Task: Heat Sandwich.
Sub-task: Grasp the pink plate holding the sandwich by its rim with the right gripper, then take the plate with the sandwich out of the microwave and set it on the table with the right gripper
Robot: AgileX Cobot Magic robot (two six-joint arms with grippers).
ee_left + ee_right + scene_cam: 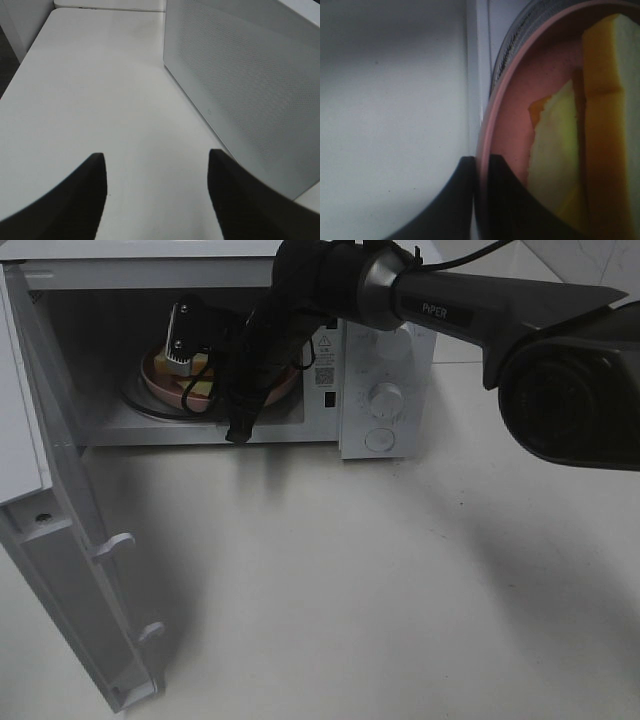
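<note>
The sandwich (pixel 200 388), pale bread with a yellow filling, lies on a round pink plate (pixel 157 375) inside the open microwave (pixel 330 430). My right gripper (pixel 185 362) reaches into the cavity from the right. In the right wrist view its dark fingers (pixel 507 190) are shut on the plate's rim (pixel 487 125), one on each side, and the sandwich (pixel 555 160) lies just beyond them. My left gripper (pixel 156 157) is open and holds nothing. It hovers over the white table beside the perforated microwave door (pixel 250 90). It does not show in the exterior high view.
The microwave door (pixel 70 570) swings wide open to the left and reaches out over the table. The plate rests on the glass turntable (pixel 135 405). The control panel with two knobs (pixel 385 395) is on the right. A black cable (pixel 240 420) hangs from the right arm.
</note>
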